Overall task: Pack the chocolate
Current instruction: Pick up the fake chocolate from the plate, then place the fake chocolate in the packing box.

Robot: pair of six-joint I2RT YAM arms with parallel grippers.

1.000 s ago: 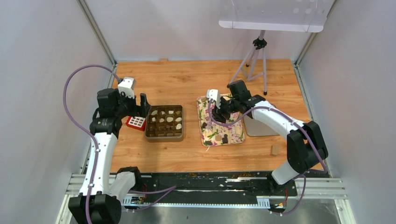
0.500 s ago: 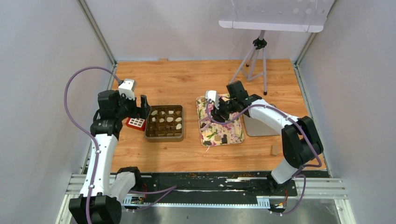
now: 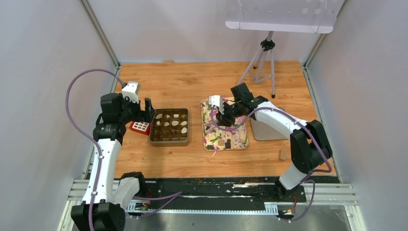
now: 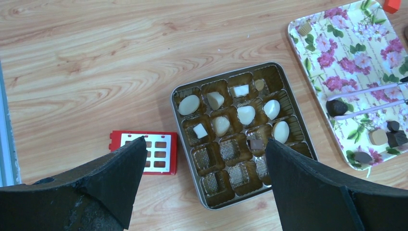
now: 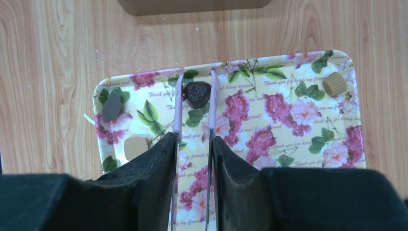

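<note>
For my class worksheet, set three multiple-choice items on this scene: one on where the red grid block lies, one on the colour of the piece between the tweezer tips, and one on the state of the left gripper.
1. Where does the red grid block lie relative to the tin?
A. Inside it
B. On the table beside it
C. Stacked on top of it

2. What colour is the chocolate piece between the tips of the tweezers?
A. Cream-white
B. Dark brown
C. Red

3. In what state is the left gripper?
A. Open and empty
B. Shut on a chocolate
C. Shut on the tweezers

Answers:
1 B: the block rests on the wood next to the tin's wall.
2 B: the right wrist view shows it dark brown.
3 A: its fingers stand wide apart with nothing between them.
</note>
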